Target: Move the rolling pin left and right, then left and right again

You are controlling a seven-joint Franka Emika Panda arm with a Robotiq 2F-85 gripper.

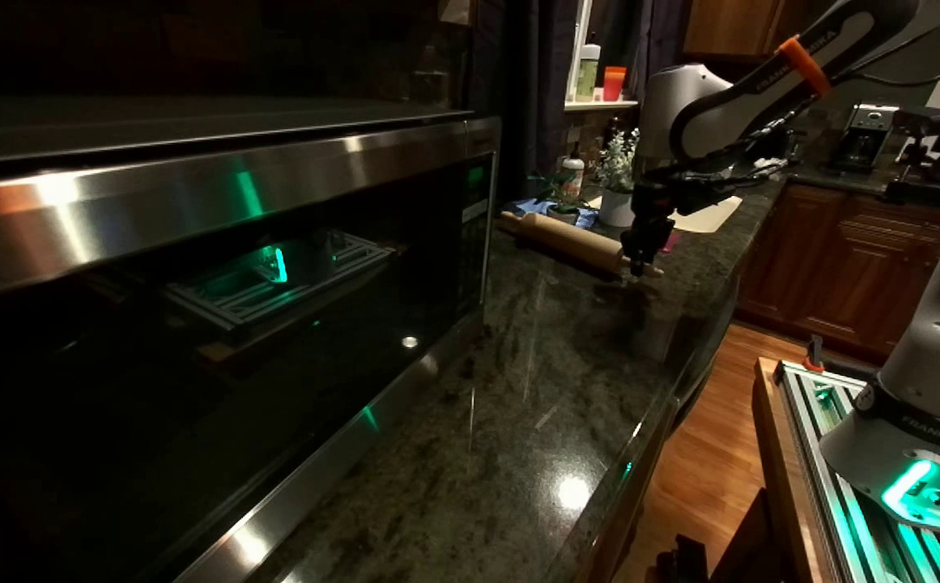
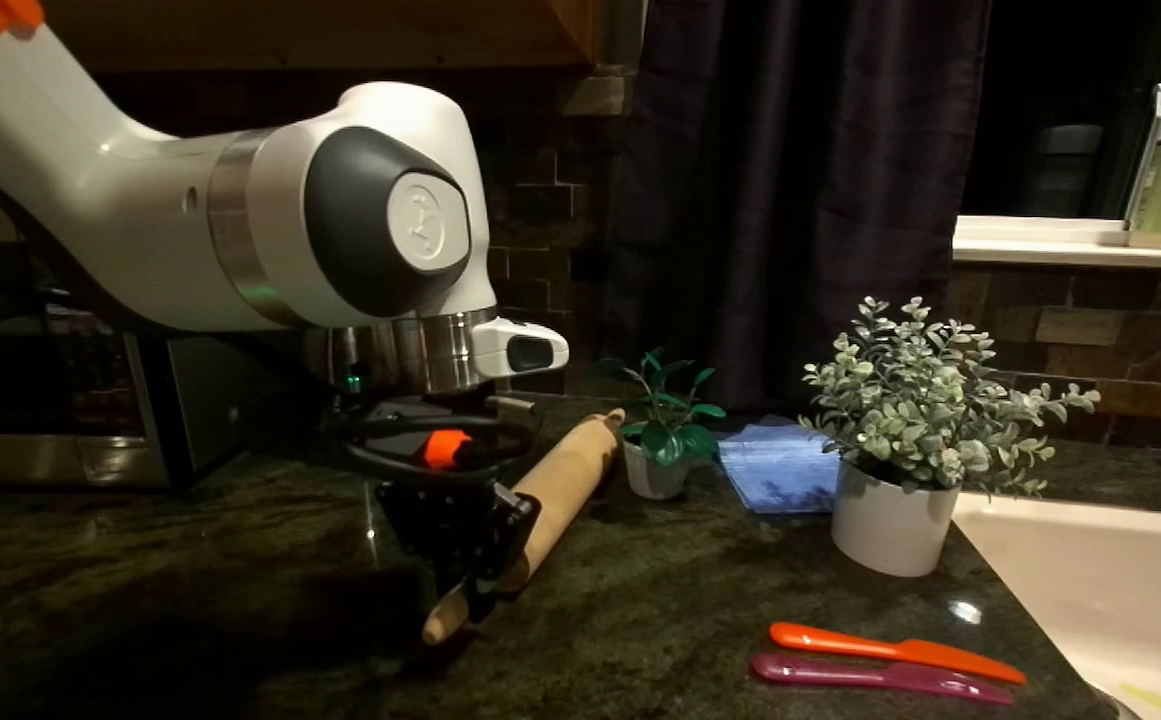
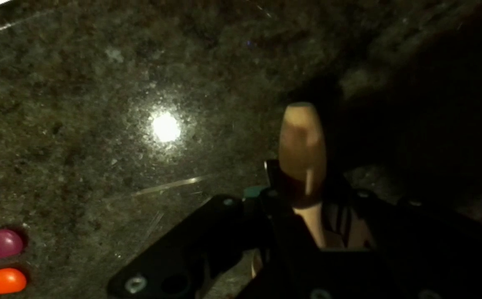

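Gripper (image 2: 470, 592) is clenched on near end of rolling pin (image 2: 568, 488), which lies on dark countertop (image 2: 675, 610), far end just left of small potted plant (image 2: 662, 442) in an exterior view

The rolling pin (image 2: 568, 480) was smooth, matt wood. The counter (image 1: 478, 445) looked like polished stone, glossy and reflective. On the microwave (image 1: 227, 389), brushed metal framed a shiny, glass-like door (image 1: 291, 372). The orange knife (image 2: 870, 646) and purple knife (image 2: 870, 676) looked like shiny plastic. The curtain (image 2: 800, 200) was dull cloth; the floor (image 1: 712, 421), smooth wood.
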